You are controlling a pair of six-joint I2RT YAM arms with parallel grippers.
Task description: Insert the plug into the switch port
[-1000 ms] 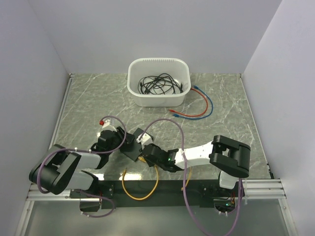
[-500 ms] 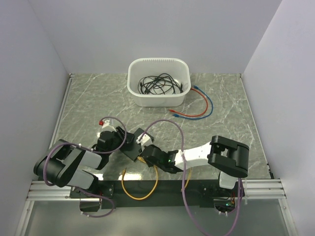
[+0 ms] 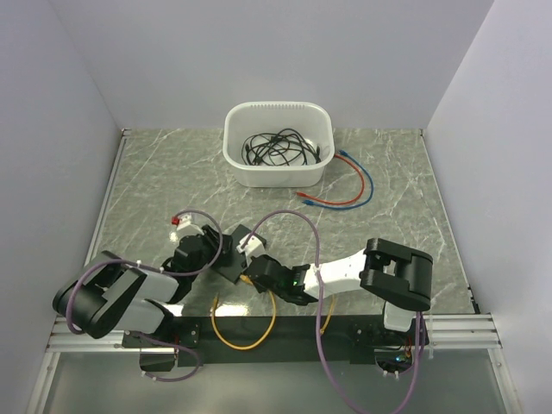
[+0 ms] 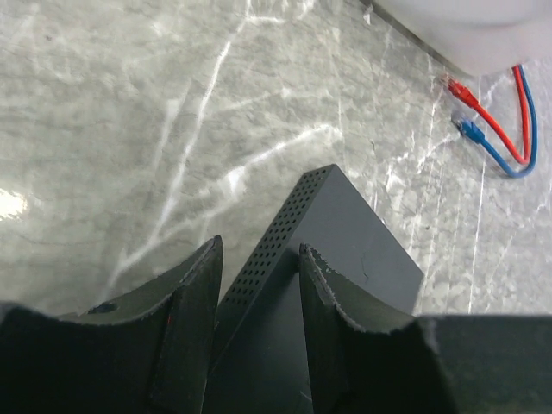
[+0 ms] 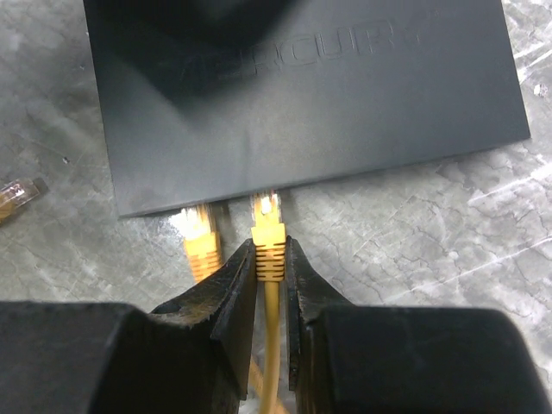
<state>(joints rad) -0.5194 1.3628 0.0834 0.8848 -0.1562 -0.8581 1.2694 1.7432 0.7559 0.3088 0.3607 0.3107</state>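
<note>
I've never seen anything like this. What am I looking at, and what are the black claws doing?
These are two robot arms fixed at the edge of a marbled table, each ending in a two-finger claw, a gripper. The wide picture looks down from above; the other two come from cameras on the wrists, so each shows its own fingers. On the table stands a white tub of black cables, with a red cable and a blue cable beside it. Near the arms lies a black box, a network switch. The left gripper straddles a corner of the box without gripping it, perhaps steadying it. The right gripper pinches a yellow plug whose tip meets the box's edge; the socket is hidden, so how deep it sits I cannot tell. A second yellow plug sits alongside.
</note>
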